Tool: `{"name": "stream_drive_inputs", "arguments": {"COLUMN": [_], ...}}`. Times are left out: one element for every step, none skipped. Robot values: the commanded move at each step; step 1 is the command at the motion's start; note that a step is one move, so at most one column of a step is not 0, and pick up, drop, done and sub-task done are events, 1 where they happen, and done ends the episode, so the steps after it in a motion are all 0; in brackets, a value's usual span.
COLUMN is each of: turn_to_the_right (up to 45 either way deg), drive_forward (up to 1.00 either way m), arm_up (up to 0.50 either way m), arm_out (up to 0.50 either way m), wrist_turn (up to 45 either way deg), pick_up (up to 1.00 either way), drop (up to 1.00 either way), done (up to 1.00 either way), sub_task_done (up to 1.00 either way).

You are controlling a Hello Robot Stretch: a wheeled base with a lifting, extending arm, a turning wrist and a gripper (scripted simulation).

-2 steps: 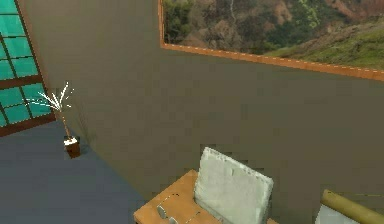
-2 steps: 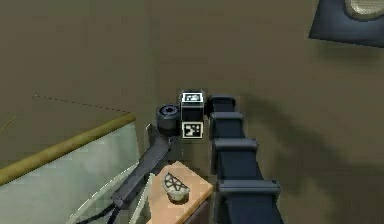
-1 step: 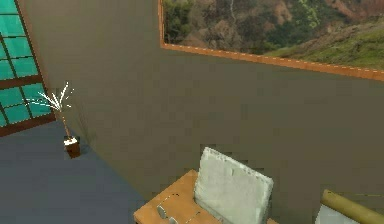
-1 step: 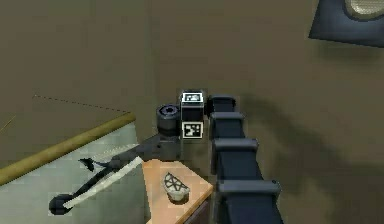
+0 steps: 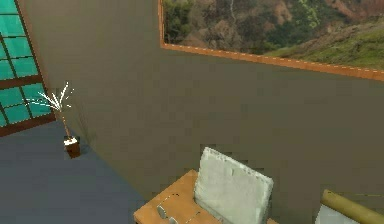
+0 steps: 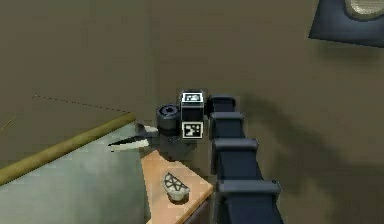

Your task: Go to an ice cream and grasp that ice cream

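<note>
Nearest to you in the arm side view, the dark arm (image 6: pixel 238 175) rises from the bottom edge just right of the middle. Touching its left side at the bottom is the corner of a wooden surface (image 6: pixel 190 207). On it lies a small pale rounded thing (image 6: pixel 177 186) with dark marks. You cannot tell from its shape whether that is the ice cream.

Left of the surface, a grey slab with an olive rim (image 6: pixel 70 150) takes the lower left, the rim slanting up toward the middle. The hand (image 6: pixel 125 146) is at the arm's far end, left of the two white squares (image 6: pixel 192 112), with its thin fingers lying over that slab. You cannot tell how the fingers are set or whether the hand has hold of anything. Beyond it is plain brown wall, with a dark framed thing (image 6: pixel 350 22) in the upper right corner.

In the forward view the wooden surface (image 5: pixel 178 198) sits at the bottom middle. Small grey bits (image 5: pixel 163 212) lie near its left edge, and a pale grey panel (image 5: pixel 232 188) stands upright on it. A pale thing with a yellowish edge (image 5: pixel 345 208) is in the lower right corner.

Left of the surface you have open dark floor (image 5: pixel 50 190), running back to a potted plant (image 5: pixel 65 125) with white spiky leaves. The plant stands below a teal window (image 5: pixel 18 70) at the upper left. A large landscape painting (image 5: pixel 280 30) hangs on the far wall at the upper right.
</note>
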Motion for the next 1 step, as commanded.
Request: {"name": "stream_drive_inputs", "arguments": {"turn_to_the_right": [0.0], "drive_forward": [0.00], "arm_up": [0.00], "arm_out": [0.00], "wrist_turn": [36.0], "pick_up": [0.00], "drop": [0.00], "done": [0.00], "sub_task_done": [0.00]}}
